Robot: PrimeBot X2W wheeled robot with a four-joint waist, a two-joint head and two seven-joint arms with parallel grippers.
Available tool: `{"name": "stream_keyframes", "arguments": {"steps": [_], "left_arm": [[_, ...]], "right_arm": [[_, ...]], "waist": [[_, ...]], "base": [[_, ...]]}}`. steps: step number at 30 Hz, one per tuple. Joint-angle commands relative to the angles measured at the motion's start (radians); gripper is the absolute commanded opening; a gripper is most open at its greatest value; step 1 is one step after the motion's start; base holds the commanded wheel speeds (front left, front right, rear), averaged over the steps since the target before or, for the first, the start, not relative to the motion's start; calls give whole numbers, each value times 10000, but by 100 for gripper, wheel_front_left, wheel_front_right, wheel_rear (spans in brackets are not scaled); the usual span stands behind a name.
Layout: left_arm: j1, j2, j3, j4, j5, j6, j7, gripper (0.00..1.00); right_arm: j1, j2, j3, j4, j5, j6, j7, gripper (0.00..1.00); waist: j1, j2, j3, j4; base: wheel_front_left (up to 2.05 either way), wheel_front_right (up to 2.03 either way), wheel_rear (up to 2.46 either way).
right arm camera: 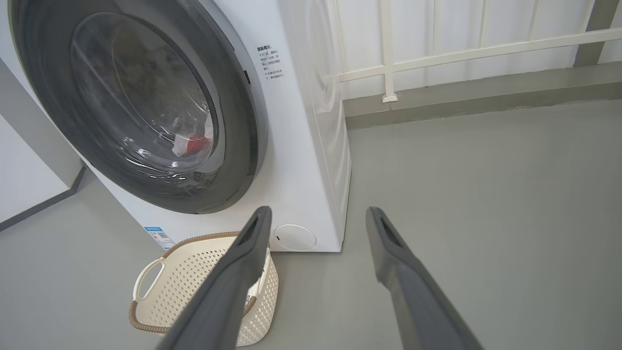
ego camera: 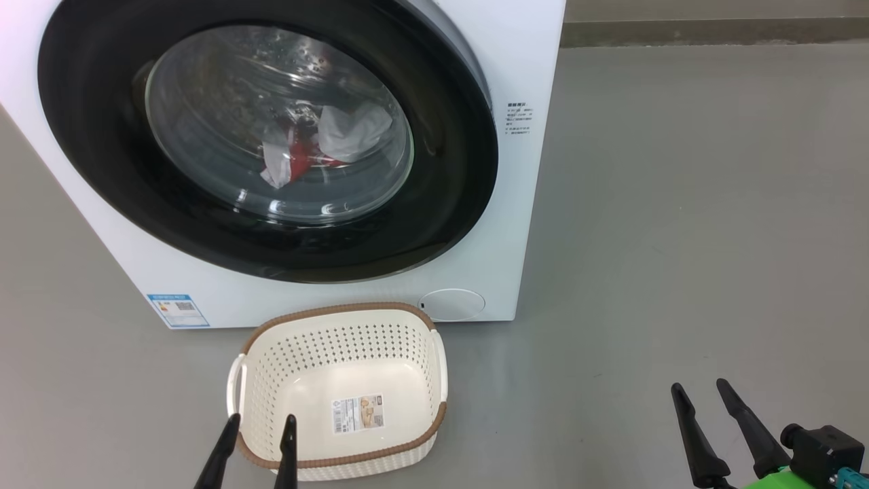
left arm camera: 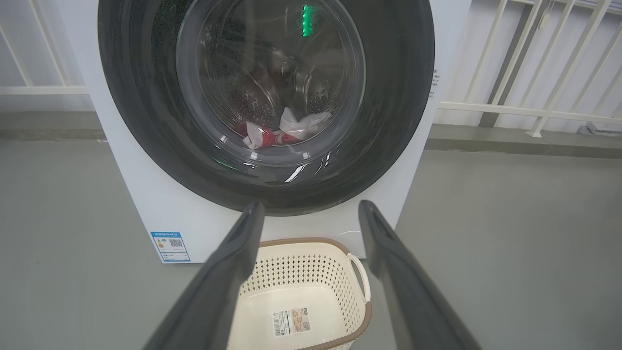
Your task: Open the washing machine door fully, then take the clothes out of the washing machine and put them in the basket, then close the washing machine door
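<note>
Way in: barred by shut washing machine door [ego camera: 448, 163] | basket [ego camera: 337, 310] just before it: top open | floor [ego camera: 679, 224] rightward: passable

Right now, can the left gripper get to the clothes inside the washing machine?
Probably not. The washing machine door covers the opening, so it stands between the open left gripper and the clothes. Open the door first.
</note>
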Motion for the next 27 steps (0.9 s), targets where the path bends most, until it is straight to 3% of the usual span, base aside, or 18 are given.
{"name": "stream_keyframes", "arguments": {"steps": [1, 23, 24, 25, 26, 27], "left_arm": [[-56, 98, 249, -261, 338, 57, -188, 100], [-82, 101, 463, 12, 269, -151, -277, 100], [-91, 101, 461, 12, 271, -154, -277, 100], [-105, 101, 458, 10, 270, -155, -277, 100], [-119, 101, 454, 8, 266, -154, -277, 100], [-133, 101, 448, 4, 260, -151, -277, 100]], "right_arm": [[6, -200, 165, -302, -303, -7, -207, 100], [212, 105, -497, -405, -596, -7, -295, 100], [194, 138, -494, -468, -543, -7, -295, 86], [161, 143, -453, -562, -511, -7, -295, 31], [125, 150, -419, -661, -478, -7, -295, 4], [85, 163, -391, -750, -422, -7, -295, 0]], "waist": [[0, 0, 6, 8], [0, 0, 50, -53], [0, 0, 54, -50], [0, 0, 58, -44], [0, 0, 62, -38], [0, 0, 67, -32]], "base": [[0, 0, 0], [0, 0, 0], [0, 0, 0], [0, 0, 0], [0, 0, 0], [0, 0, 0]]}}
